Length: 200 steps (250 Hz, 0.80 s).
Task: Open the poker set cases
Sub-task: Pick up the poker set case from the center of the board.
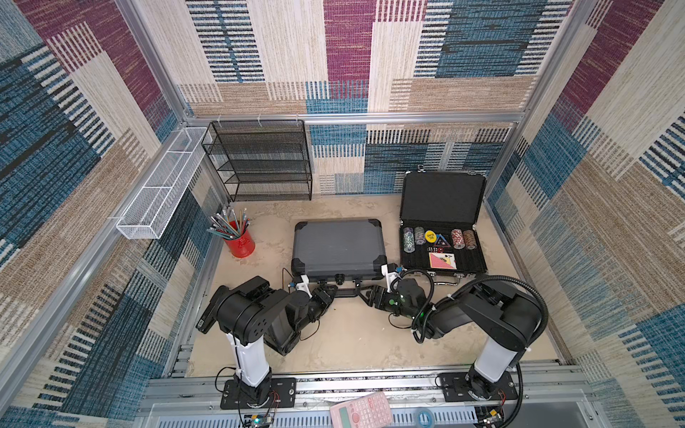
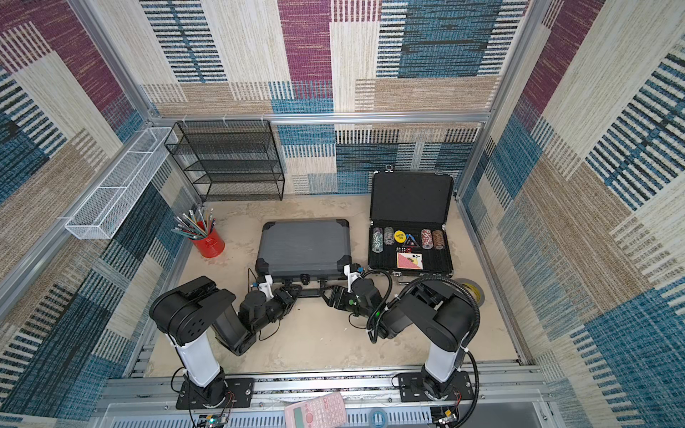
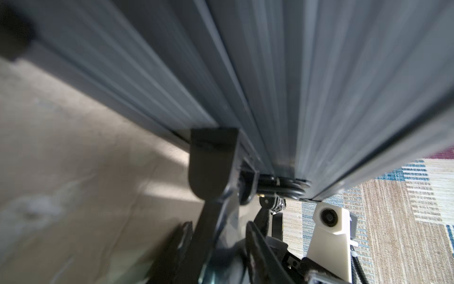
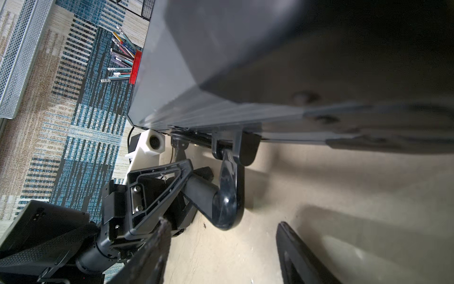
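Grey case (image 1: 339, 242) lies shut and flat mid-table (image 1: 352, 341), beside the black case (image 1: 443, 200), which is already open w/ chips (image 1: 439, 239) showing. Left gripper (image 1: 328, 292) has its jaws narrowed round the handle (image 4: 227, 196), can't tell if it's truly pinching; right gripper (image 1: 365, 294) is partly open & empty at the handle's rounded corner. I'd free any front catches first, then swing the lid up slowly w/ the base braced: the ribbed shell gives purchase, but the glossy plastic handle & smooth black corner caps (image 1: 302, 226) look slippery.
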{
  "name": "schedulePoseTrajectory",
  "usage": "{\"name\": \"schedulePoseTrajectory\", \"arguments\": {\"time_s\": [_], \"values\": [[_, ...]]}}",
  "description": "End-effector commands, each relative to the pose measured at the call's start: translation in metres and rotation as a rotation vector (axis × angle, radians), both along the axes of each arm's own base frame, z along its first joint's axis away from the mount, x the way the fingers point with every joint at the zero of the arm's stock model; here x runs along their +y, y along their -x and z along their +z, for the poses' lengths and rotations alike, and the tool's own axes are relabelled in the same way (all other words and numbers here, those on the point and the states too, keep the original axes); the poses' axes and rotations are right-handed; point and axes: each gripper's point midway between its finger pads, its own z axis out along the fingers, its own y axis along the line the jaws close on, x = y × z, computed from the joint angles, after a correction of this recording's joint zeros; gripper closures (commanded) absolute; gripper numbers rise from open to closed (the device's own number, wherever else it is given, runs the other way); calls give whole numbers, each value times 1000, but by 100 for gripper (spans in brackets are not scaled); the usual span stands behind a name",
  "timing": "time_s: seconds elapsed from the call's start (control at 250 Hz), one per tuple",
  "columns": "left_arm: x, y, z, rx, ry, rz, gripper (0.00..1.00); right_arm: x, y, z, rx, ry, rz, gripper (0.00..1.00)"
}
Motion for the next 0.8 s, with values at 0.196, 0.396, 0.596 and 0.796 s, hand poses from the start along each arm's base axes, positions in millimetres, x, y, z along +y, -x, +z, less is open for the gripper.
{"name": "schedulePoseTrajectory", "arguments": {"time_s": [0.196,0.396,0.596,0.796], "values": [[-1,-8,20,-63,25,21,66,2,-5,7,-22,-6,-5,29],[1,-10,33,-90,48,49,67,3,-5,9,-24,-5,-3,29],[-1,-11,36,-90,65,54,69,3,-5,9,-25,-2,-1,28],[-4,-7,19,-23,72,49,73,2,-6,9,-25,4,-7,28]]}}
